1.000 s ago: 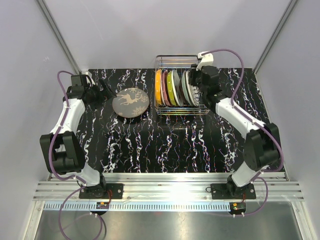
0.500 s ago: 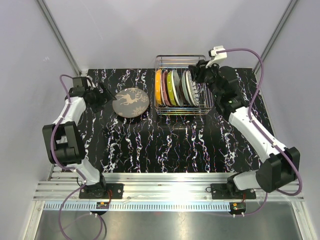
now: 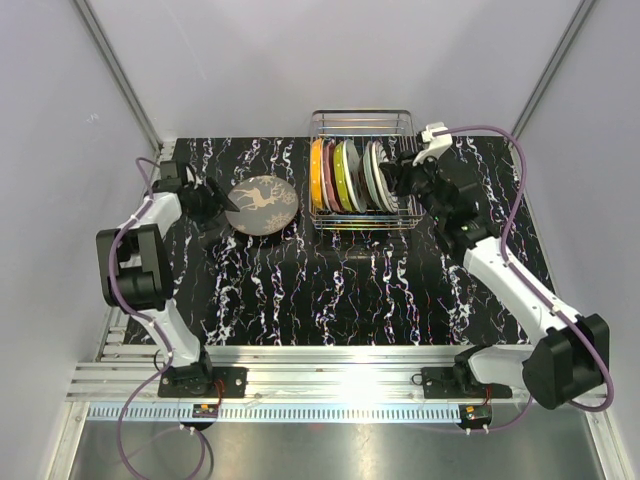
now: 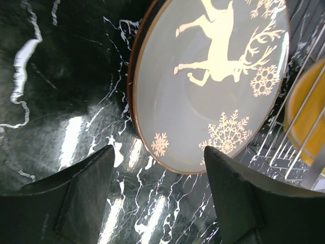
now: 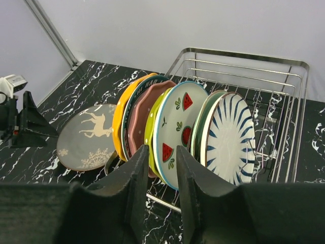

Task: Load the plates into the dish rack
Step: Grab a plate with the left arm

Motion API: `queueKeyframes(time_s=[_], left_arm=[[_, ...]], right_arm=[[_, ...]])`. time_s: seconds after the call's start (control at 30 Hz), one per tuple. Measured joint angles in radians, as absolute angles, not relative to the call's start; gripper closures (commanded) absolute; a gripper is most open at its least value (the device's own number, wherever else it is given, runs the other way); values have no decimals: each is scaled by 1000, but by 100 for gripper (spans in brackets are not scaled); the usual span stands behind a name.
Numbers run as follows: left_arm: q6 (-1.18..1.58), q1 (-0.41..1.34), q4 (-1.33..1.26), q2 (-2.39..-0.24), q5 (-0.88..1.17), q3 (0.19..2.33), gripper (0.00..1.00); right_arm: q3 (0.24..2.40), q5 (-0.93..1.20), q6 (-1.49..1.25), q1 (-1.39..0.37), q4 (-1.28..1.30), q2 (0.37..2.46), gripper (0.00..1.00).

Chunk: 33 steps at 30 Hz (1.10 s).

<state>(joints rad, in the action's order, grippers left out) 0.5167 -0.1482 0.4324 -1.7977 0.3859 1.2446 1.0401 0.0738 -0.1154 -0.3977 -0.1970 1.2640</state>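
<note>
A grey-brown deer plate [image 3: 262,205] [image 4: 213,76] lies flat on the black marbled table, left of the dish rack [image 3: 360,114] [image 5: 244,53]. My left gripper [image 3: 221,197] [image 4: 158,152] stands open at the plate's left rim, a finger to each side of it and neither touching. Several plates stand on edge in the rack: orange [image 5: 121,119], pink [image 5: 141,119], watermelon-patterned white [image 5: 177,127] and blue-striped white [image 5: 231,137] among them. My right gripper [image 3: 394,179] [image 5: 161,152] hovers at the rack's right side, jaws narrowly apart with nothing between them.
The rack's wire wall [image 4: 299,119] stands just right of the deer plate. The rack's right part [image 5: 284,117] holds no plates. Grey enclosure walls ring the table [image 3: 330,280], with the metal rail [image 3: 340,360] at its near edge.
My left gripper has come down to the deer plate's rim, and its jaws have narrowed. My right arm has swung out to the right, its gripper still beside the racked plates.
</note>
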Motion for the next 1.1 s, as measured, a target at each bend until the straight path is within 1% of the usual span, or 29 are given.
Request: queueKeyframes(time_s=[0.07,0.1,0.17,0.3,0.4,0.5,0.53,0.57,0.6,0.67,0.7,0.77,0.9,0.93,1.03,1.1], left_arm=[[517,-136,431,-1815,383,1245,28],[516,-129,432,-1823,380,1245,30],[511,-115,440,-1843,364,1250,31],[494,-94,465,-1882,335,1275,36],[485,-86,482,-1895,321,1283,45],[474,-84,492,-1901,311,1292,43],[471,-83,496,-1903,308,1296,39],[468,-81,499,-1903,304,1296,38],[467,-80,501,-1904,301,1296,37],[464,-77,507,-1905,291,1297,26],[461,-74,510,-1905,285,1297,24],[460,-67,515,-1905,272,1297,20],[460,-54,514,-1896,245,1293,20],[460,-52,511,-1889,241,1290,20],[461,-48,504,-1856,225,1280,20],[463,-48,494,-1824,214,1268,20]], right_arm=[[1020,73,-118,-398,-198,1245,68],[1012,73,-118,-398,-198,1236,68],[1002,73,-118,-398,-199,1224,68],[990,74,-118,-398,-205,1217,69],[987,74,-118,-398,-205,1217,70],[987,75,-118,-398,-206,1217,71],[987,80,-117,-398,-206,1217,68],[986,88,-118,-398,-206,1217,65],[984,96,-118,-400,-207,1216,59],[976,100,-123,-405,-211,1214,50],[971,100,-128,-407,-212,1213,40],[945,95,-139,-410,-218,1207,37],[817,22,-147,-412,-247,1156,34],[789,0,-147,-412,-246,1141,31],[725,-125,-170,-407,-230,1096,30],[696,-203,-200,-373,-228,1065,29]])
